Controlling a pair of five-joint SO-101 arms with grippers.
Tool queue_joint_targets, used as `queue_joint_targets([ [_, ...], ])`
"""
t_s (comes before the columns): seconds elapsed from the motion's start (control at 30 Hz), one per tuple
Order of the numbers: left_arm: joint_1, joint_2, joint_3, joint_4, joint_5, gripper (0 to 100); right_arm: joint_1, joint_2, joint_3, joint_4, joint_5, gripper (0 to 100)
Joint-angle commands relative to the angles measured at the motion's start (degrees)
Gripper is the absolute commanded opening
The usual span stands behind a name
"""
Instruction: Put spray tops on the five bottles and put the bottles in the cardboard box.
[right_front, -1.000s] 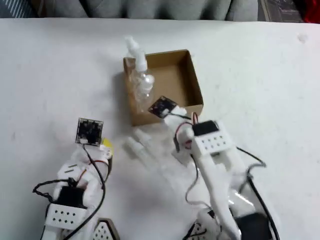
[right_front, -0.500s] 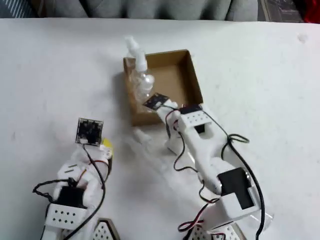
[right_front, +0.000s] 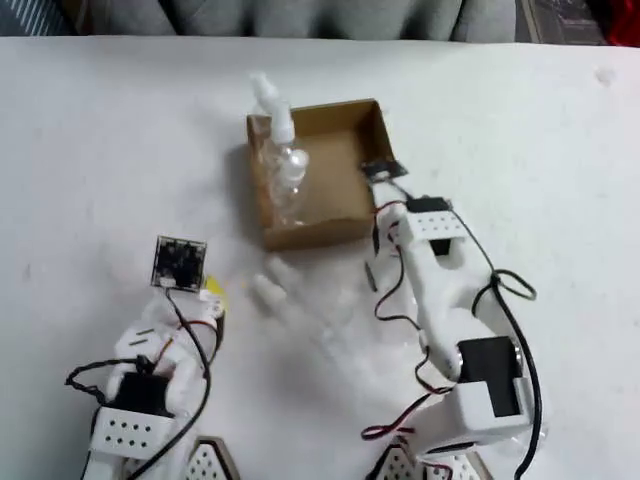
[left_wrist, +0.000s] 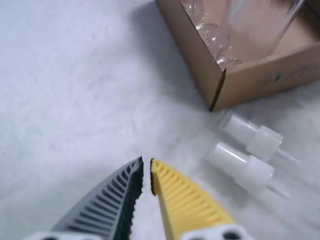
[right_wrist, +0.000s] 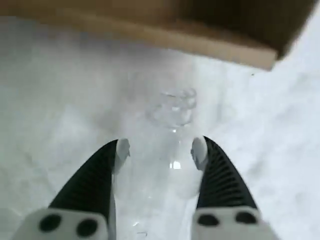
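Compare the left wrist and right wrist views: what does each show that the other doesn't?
Left wrist view: the left gripper, shut, above the table; two spray tops lying loose by a corner of the cardboard box; bottles inside it. Right wrist view: the right gripper shut on a clear bottle, near the box wall. Both: the cardboard box and the white table.

The cardboard box (right_front: 312, 232) is brown, matt card. The bottle (right_wrist: 172, 112) in the right gripper (right_wrist: 159, 149) is clear, shiny plastic. The spray tops (left_wrist: 245, 150) are smooth white plastic. The left gripper (left_wrist: 146, 175) has bumpy plastic jaws. The bench (right_front: 120, 130) looks white and matt.
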Motion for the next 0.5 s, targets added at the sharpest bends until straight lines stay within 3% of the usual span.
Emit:
queue_joint_targets([
  [0.0, 0.0, -1.3, -0.7, 0.1, 0.7, 2, 3.6, -1.1, -0.9, -4.9, -2.6, 1.6],
  [0.23, 3.6, -0.9, -9.8, 11.1, 5.4, 2, 5.0, -0.1, -0.3, -6.4, -2.4, 1.6],
  [0.47, 6.4, 2.2, -15.1, 13.0, 5.2, 2, 4.9, 1.4, -0.6, -6.5, -2.4, 1.6],
])
